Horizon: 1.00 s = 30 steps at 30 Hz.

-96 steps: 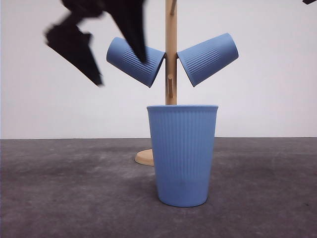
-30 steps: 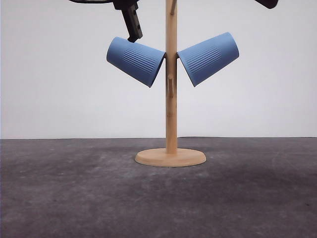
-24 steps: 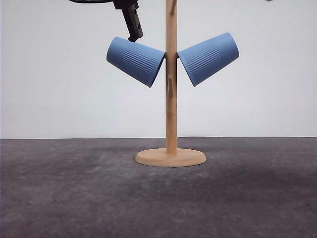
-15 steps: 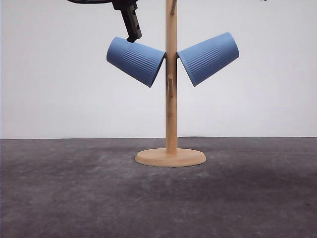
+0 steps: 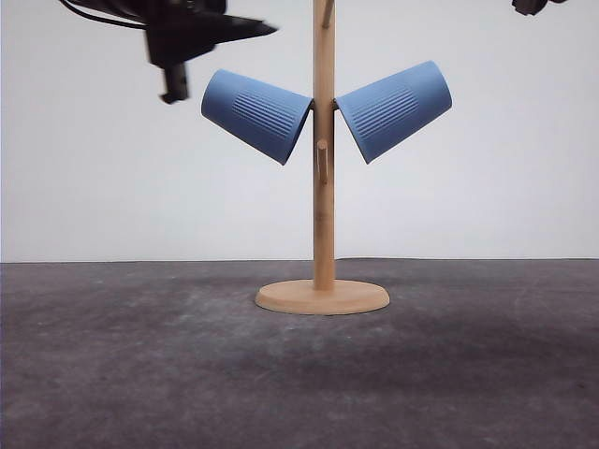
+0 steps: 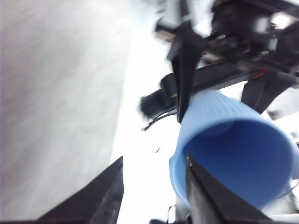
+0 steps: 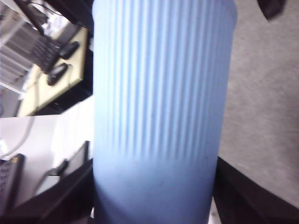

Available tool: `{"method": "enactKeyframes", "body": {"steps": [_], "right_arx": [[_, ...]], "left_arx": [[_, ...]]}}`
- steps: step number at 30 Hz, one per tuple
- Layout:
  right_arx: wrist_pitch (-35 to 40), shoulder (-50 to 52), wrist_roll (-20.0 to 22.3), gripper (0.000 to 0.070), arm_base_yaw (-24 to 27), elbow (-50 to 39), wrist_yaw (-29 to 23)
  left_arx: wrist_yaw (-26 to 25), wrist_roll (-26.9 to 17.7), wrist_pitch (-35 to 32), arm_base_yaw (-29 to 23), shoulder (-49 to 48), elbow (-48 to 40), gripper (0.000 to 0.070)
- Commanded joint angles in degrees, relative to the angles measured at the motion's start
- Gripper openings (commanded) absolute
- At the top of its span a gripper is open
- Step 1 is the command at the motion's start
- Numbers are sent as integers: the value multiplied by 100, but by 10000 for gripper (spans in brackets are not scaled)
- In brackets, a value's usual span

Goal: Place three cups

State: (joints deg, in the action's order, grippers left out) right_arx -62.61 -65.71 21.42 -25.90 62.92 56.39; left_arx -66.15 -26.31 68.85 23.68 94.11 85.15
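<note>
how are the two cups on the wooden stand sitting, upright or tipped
Tipped. The left cup and right cup hang off the wooden stand, mouths angled down toward the post, bases pointing up and outward.

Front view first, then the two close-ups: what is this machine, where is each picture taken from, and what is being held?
It is a robot with two arms, each ending in a two-finger gripper. The front view looks forward over the grey table. A wooden stand is on it, with a left cup and a right cup hanging tilted from pegs. The close-ups come from cameras on the wrists. The right gripper is clamped on a third cup. The left gripper is open and holds nothing; a blue cup shows beyond it, but I cannot tell which one.
</note>
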Motion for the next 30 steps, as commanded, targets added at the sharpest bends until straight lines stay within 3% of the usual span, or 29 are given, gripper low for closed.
{"method": "enactKeyframes", "body": {"steps": [1,8,13,17,22,30], "right_arx": [[-5,-50,-75,278,20,74,-402],[392,-52,-1505,278,-31,74,-2321],[1185,-59,-2489,278,-243,74,-2880],[1530,-231,-3057,278,-383,74,-3442],[1964,-692,-3502,278,-473,76,-3674],[2821,-1363,-4023,278,-506,81,-3691]], "left_arx": [[229,-320,319,-51,26,277,236],[1160,-269,1148,-375,-25,954,239],[1593,39,1089,-535,-170,1274,237],[2537,588,1085,-629,-228,1526,238],[4104,1382,1079,-658,-290,1756,238],[5631,1893,1053,-658,-521,1768,238]]}}
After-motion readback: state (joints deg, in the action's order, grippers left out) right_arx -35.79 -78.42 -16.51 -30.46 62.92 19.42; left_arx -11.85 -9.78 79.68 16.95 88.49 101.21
